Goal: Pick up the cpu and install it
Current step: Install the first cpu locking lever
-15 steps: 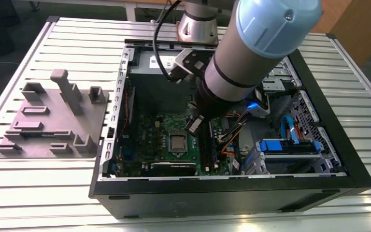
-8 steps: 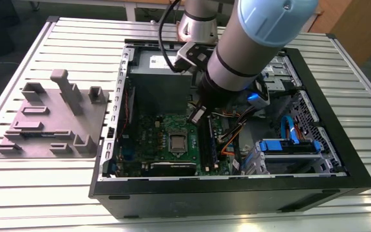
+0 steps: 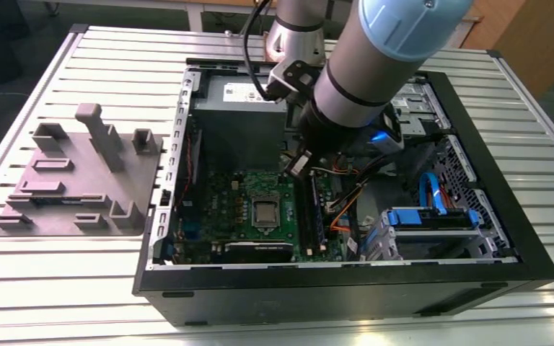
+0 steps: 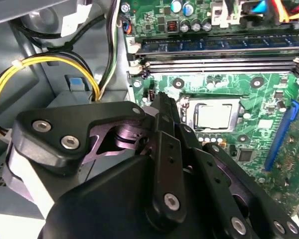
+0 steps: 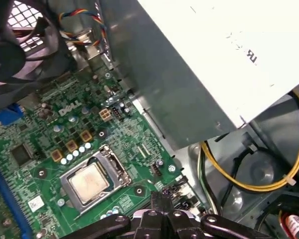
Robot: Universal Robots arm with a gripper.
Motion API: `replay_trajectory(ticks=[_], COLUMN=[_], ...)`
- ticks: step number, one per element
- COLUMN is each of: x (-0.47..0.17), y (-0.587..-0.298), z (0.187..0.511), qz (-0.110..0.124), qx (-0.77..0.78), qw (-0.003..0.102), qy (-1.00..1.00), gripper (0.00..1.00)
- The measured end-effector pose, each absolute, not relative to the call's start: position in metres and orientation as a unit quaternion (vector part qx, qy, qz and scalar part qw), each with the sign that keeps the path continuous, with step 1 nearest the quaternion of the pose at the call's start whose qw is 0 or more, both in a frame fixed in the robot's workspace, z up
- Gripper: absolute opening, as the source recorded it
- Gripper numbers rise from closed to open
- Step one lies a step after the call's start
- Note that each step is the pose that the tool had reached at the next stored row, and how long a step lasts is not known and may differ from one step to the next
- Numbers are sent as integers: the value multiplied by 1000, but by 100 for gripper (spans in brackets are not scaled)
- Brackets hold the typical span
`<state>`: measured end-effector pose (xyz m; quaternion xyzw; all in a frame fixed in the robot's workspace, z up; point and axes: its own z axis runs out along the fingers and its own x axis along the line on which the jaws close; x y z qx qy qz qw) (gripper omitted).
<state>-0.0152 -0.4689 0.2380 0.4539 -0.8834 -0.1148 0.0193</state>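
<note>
The cpu (image 3: 265, 211) lies flat inside the metal socket frame of the green motherboard (image 3: 224, 198), its pale silvery top showing in both wrist views (image 4: 214, 115) (image 5: 89, 181). My gripper (image 3: 301, 164) hangs inside the open computer case, above the board's edge beside the socket and apart from the cpu. Its black fingers (image 4: 164, 112) are pressed together with nothing between them, and their tips (image 5: 162, 196) point down at the board near the power-supply side.
A large grey power supply box (image 5: 199, 64) with a white label sits close beside the gripper. Yellow and black cables (image 5: 249, 169), RAM slots (image 4: 219, 55), a black fan (image 5: 20, 45) and a blue drive cage (image 3: 431, 220) crowd the case. A grey fixture (image 3: 80, 176) stands on the table at the exterior view's left.
</note>
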Motion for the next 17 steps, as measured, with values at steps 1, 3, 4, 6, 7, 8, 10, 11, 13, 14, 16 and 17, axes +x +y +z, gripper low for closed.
replay_trajectory(ticks=[1, 3, 4, 6, 7, 8, 10, 11, 13, 14, 16, 17], x=[-15, -15, -15, -16, -16, -18, -20, -21, -22, -22, -22, -22], y=[-468, -465, -463, -459, -457, -457, -457, -457, -457, -458, -461, -462], z=[238, 237, 237, 236, 236, 235, 235, 235, 235, 235, 235, 235], qz=[-115, -115, -115, -115, -115, -115, -115, -115, -115, -115, -115, -114], qx=[454, 454, 454, 454, 454, 454, 455, 457, 462, 463, 465, 466], qw=[19, 19, 19, 19, 19, 19, 20, 20, 20, 21, 21, 21], qy=[-883, -883, -883, -883, -883, -883, -883, -882, -879, -878, -878, -877], gripper=[11, 11, 11, 11, 11, 11, 11, 11, 11, 11, 11, 11])
